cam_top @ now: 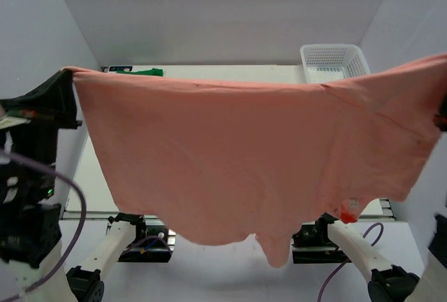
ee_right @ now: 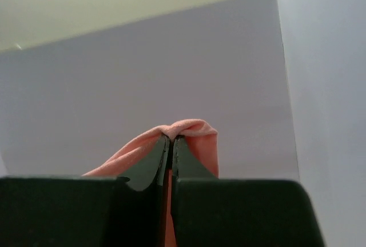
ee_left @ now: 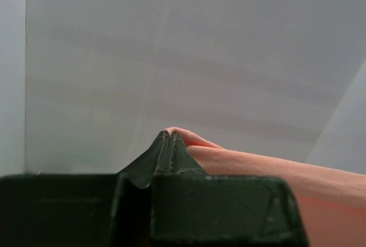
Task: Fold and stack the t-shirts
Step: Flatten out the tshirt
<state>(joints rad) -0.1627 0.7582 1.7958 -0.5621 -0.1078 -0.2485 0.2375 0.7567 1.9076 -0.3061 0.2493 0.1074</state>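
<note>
1. Left gripper [ee_left: 166, 136], low centre of its wrist view: jaws clamped on a corner of the salmon-pink shirt [cam_top: 237, 155].
2. Right gripper [ee_right: 171, 139]: clamped on another bunched edge.
3. The shirt hangs spread across mid-frame, left edge to right.
4. Behind it, the green shirt [cam_top: 143, 72] lies on the table [cam_top: 230, 73] upper left, with the white basket [cam_top: 335, 61] upper right.

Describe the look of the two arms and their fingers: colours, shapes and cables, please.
The left arm and the right arm are built of white tube-like links with black joints and black bases. Thin purple cables run along them, and a small green light glows on the left one. The fingers are dark and flat, tapering to a narrow wedge.
</note>
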